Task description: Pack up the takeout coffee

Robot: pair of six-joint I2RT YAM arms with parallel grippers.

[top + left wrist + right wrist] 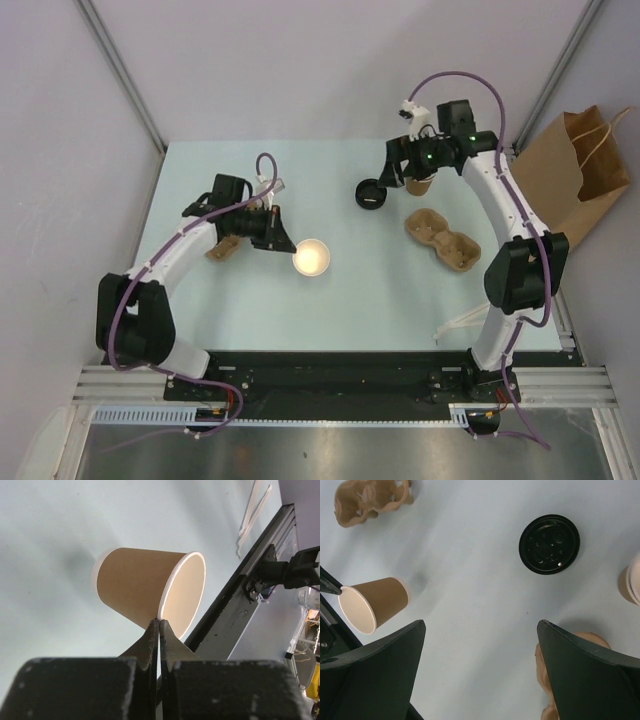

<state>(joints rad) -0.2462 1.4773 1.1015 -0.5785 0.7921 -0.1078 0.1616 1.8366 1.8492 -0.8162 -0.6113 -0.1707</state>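
Takeout coffee (137, 582) is nipped at its rolled rim by the clenched left gripper (159, 625) (judged the stiffest hold on a light, crushable paper wall), held above the tabletop (380, 300) left of centre. Mouth faces upward, seemingly tilted toward the near edge, long axis near upright; right gripper (480, 625) stands spread and empty near the far edge.

Soft, even light falls from above, and the pale tabletop (380, 300) reads bright with no hard glare. Shadows are faint: a diffuse grey smudge lies on it beside the paper cup (140, 587) in the left wrist view. From the top camera the cup's inside is blown out almost to white. Close to both wrist cameras the dark jaws are soft and out of focus. Small highlights dot the black lid (549, 543), which is sharp.
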